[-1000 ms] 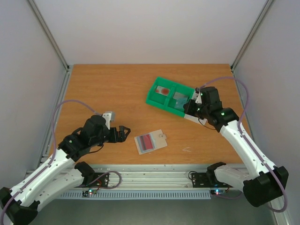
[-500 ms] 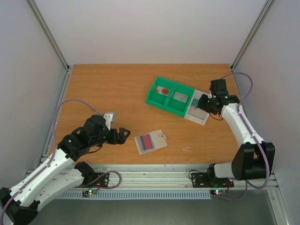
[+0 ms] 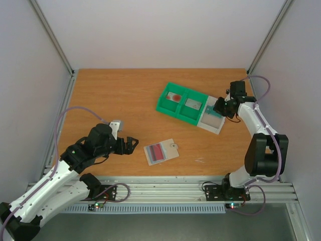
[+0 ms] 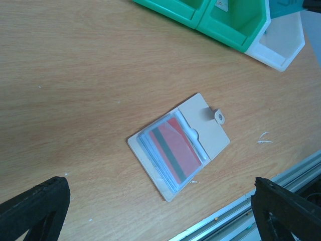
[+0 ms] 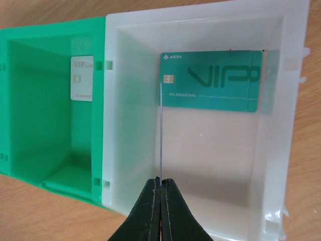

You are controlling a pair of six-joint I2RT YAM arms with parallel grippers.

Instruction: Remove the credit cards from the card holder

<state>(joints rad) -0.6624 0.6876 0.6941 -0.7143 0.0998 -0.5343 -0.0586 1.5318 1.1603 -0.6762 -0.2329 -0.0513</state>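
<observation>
The card holder (image 3: 161, 152) (image 4: 179, 145) lies open on the table, beige, with a red credit card with a dark stripe (image 4: 175, 149) under its clear sleeve. My left gripper (image 3: 131, 144) hangs open just left of it, both fingers (image 4: 35, 208) wide apart with nothing between them. My right gripper (image 3: 219, 107) (image 5: 160, 181) is shut on a thin pale credit card (image 5: 161, 130) seen edge-on, held above the white tray (image 5: 130, 100). A teal VIP card (image 5: 210, 82) lies flat in that tray.
The green two-compartment tray (image 3: 180, 103) (image 5: 50, 110) touches the white tray (image 3: 210, 122) on its left; a white card (image 5: 83, 78) lies in its nearer compartment and another card in the far one. The table's metal front rail runs close in front of the holder.
The right arm has swung back and to the right, its gripper moving from the green tray's edge to over the white tray. The left arm has barely moved.
</observation>
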